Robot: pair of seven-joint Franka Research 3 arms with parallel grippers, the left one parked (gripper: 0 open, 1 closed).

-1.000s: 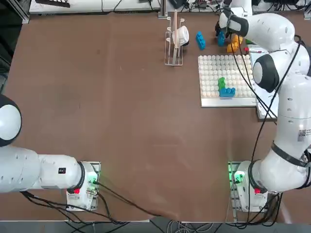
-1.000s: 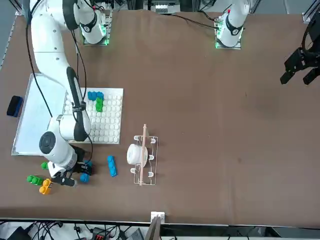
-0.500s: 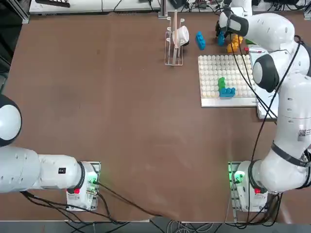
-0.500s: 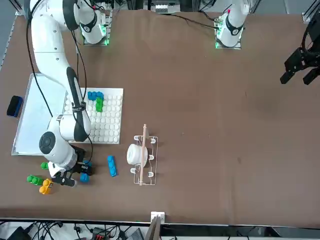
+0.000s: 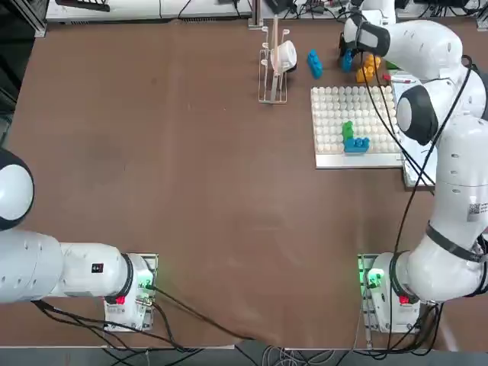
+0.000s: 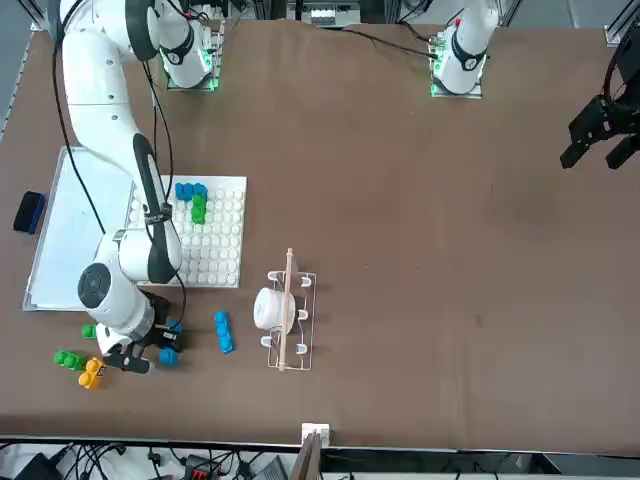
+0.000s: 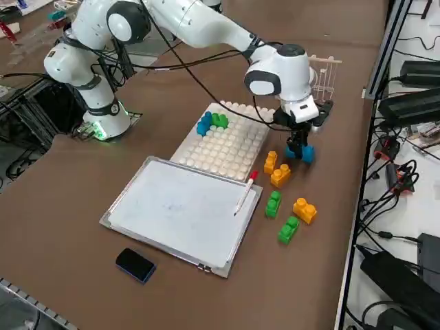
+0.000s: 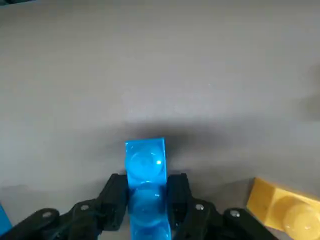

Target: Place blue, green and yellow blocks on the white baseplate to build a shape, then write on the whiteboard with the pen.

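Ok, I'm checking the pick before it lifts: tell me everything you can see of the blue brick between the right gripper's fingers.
The blue brick is a glossy, bright blue plastic piece, narrow and a couple of round studs long, studs facing up. It sits on the brown table beyond the white baseplate's far edge, between the right gripper's black fingers, one against each long side. An orange-yellow brick lies close beside it, apart. Its underside is hidden.

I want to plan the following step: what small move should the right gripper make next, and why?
Probably lift straight up. The right gripper has its fingers against both sides of a blue block on the table, and the white baseplate holds only two blocks.
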